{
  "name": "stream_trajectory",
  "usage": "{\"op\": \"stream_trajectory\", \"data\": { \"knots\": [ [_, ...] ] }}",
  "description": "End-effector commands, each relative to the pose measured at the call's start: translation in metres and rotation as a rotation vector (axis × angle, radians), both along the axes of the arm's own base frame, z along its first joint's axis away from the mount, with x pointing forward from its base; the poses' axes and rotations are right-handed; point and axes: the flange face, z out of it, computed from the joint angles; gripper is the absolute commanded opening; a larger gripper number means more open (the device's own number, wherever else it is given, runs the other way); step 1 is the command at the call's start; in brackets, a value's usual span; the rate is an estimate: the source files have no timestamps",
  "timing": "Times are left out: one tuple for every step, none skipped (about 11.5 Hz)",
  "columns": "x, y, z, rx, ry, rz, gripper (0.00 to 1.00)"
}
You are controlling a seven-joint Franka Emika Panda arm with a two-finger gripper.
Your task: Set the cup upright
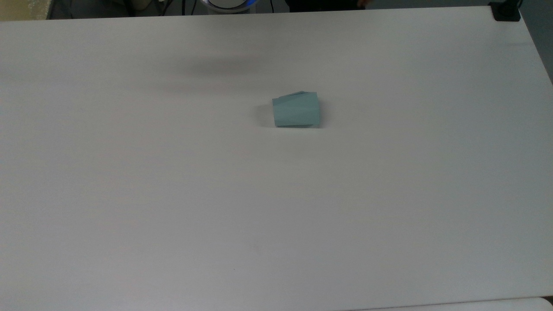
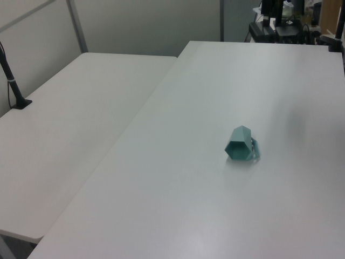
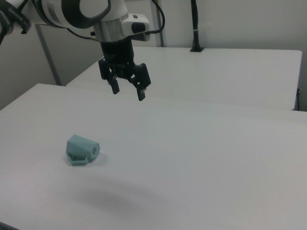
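The pale teal faceted cup [image 1: 297, 109] lies on its side on the white table [image 1: 173, 194]. In the left view the cup [image 2: 240, 144] shows its open hexagonal mouth toward the camera, with the small handle on the left view's right. In the right view the cup [image 3: 81, 149] rests at the lower left, narrow base pointing to the right view's right. My gripper [image 3: 128, 92] hangs open high above the table, up and to the right of the cup in the right view, with nothing between its fingers.
A second white table [image 2: 70, 118] adjoins on the left view's left, with a black post [image 2: 13, 86] clamped to it. The same black post [image 3: 195, 28] stands on the far table in the right view. A black clamp [image 1: 505, 12] sits at the top view's upper right corner.
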Motion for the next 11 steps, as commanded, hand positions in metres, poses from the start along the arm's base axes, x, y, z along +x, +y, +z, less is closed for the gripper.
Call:
{"op": "stream_trajectory", "data": {
  "knots": [
    [-0.014,0.000,0.001,-0.061,0.023,0.032,1.00],
    [-0.018,-0.004,0.011,-0.026,-0.002,0.020,1.00],
    [-0.018,-0.006,0.015,0.004,-0.013,0.009,1.00],
    [-0.019,-0.006,0.015,0.011,-0.007,0.011,1.00],
    [-0.019,-0.002,0.012,0.012,-0.004,0.015,1.00],
    [-0.018,-0.002,0.012,0.012,-0.001,0.017,1.00],
    [-0.019,-0.004,0.010,0.015,0.005,0.014,1.00],
    [-0.018,0.003,0.009,0.027,0.007,0.011,1.00],
    [-0.016,0.019,0.007,0.012,0.011,0.026,1.00],
    [-0.012,0.053,0.004,-0.017,0.008,0.038,1.00],
    [-0.009,0.082,0.000,-0.097,0.003,0.020,1.00]
  ]
}}
